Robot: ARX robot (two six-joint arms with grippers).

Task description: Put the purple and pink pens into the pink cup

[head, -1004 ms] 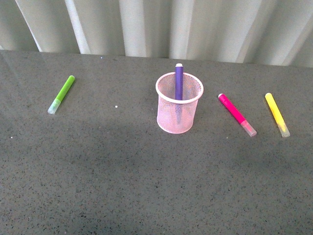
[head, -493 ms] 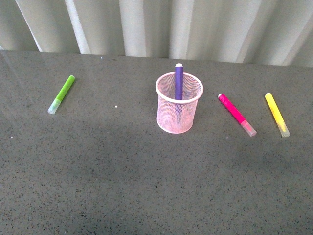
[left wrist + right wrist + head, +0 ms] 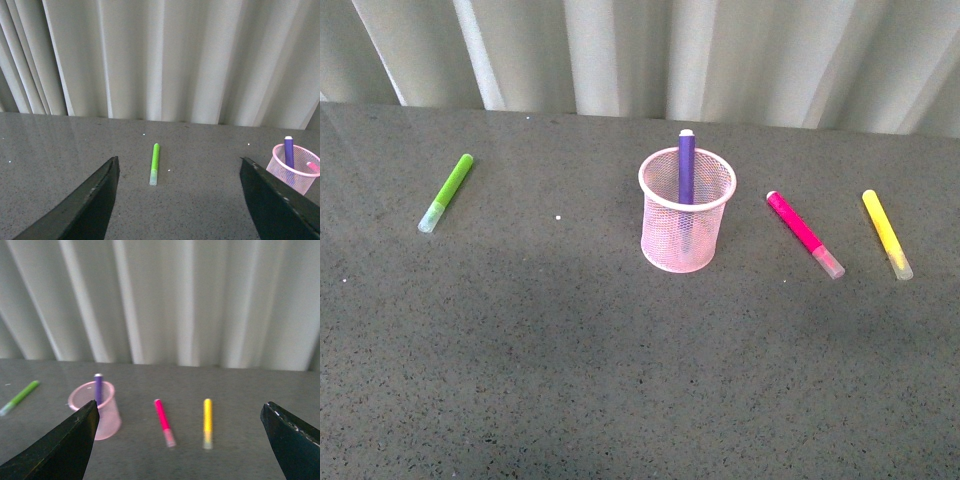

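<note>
Finds the left gripper (image 3: 179, 160) spread wide with nothing between its dark fingers (image 3: 95, 200), hanging above the table (image 3: 620, 400) and looking toward the green marker (image 3: 155, 163). Finds the right gripper (image 3: 181, 403) likewise parted and empty, its view blurred, facing the pink cup (image 3: 686, 225) and the markers beside it. Shows neither arm in the front view, so judges both to be well back from the work.

Puts the purple pen (image 3: 686, 168) upright inside the pink cup, leaning on the far rim, its top poking above. Counts that half as done. Puts the pink pen (image 3: 802, 234) flat on the table to the right of the cup, apart from it, clear cap toward the robot. Leaves that one to be picked up and dropped in, probably a job for the right gripper as the nearer side. Notes the yellow marker (image 3: 886, 233) lying near the pink pen on its outer side, and the green marker well away to the left; calls for touching neither.
</note>
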